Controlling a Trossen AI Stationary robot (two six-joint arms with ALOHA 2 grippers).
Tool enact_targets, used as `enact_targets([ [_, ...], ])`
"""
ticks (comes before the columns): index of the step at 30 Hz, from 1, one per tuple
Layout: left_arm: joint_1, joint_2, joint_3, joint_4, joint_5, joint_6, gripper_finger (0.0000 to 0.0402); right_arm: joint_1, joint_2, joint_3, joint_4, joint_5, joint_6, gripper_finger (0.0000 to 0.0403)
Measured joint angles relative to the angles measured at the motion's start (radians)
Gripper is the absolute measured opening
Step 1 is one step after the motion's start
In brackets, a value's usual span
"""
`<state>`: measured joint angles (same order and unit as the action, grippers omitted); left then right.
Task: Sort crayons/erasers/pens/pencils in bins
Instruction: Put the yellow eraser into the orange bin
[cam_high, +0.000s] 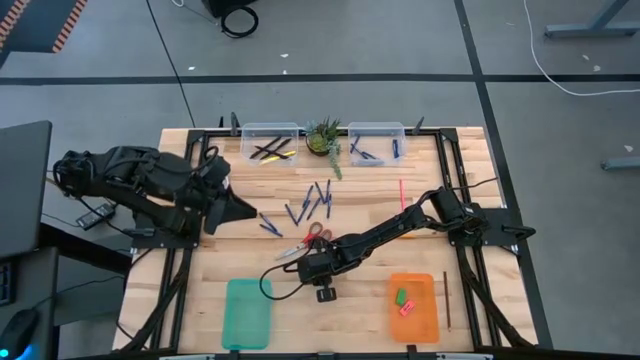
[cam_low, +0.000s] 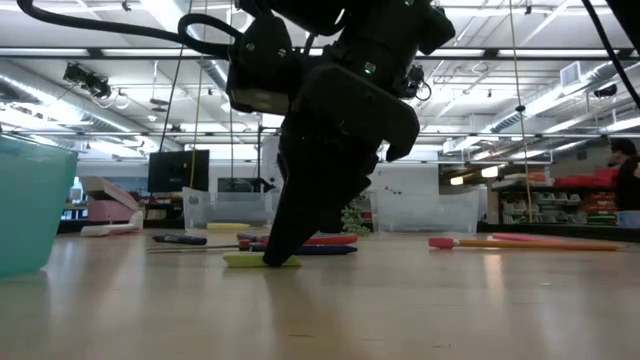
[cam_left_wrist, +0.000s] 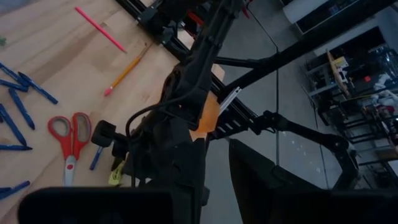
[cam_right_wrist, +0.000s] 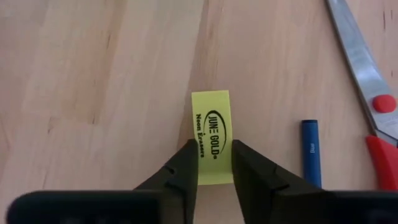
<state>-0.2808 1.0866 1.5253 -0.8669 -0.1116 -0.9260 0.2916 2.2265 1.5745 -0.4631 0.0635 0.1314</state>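
Observation:
My right gripper points down at the table's near middle, its two fingers on either side of a flat yellow eraser that lies on the wood. A blue pen and red-handled scissors lie close beside it. More blue pens are scattered mid-table. Dark and yellow pencils lie in the left clear tub, and blue pens in the right one. A green and a pink eraser lie in the orange tray. My left gripper waits over the table's left side. My right gripper pinches the yellow eraser between its two fingers, on the eraser's two long sides at one end. The fingers come from above, slanting down. The eraser lies flat on the table.
The teal tray sits at the near edge, left of the orange one. A potted plant stands between the clear tubs. A pink pencil lies right of centre, and a dark pencil lies beside the orange tray. Bare wood stretches between the two trays.

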Motion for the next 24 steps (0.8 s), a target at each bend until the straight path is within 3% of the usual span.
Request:
enact_targets([
  [12, -0.004, 0.000, 0.000, 0.000, 0.000, 0.002, 0.0080, -0.002, -0.050, -0.007, -0.053, -0.028, 0.060, 0.0079],
  [18, -0.004, 0.000, 0.000, 0.001, 0.000, 0.003, 0.0080, 0.000, -0.202, -0.001, -0.179, -0.038, 0.160, 0.0080],
  [24, -0.004, 0.000, 0.000, 0.002, -0.001, 0.015, 0.0079, 0.046, -0.364, -0.001, -0.382, -0.081, 0.395, 0.0080],
])
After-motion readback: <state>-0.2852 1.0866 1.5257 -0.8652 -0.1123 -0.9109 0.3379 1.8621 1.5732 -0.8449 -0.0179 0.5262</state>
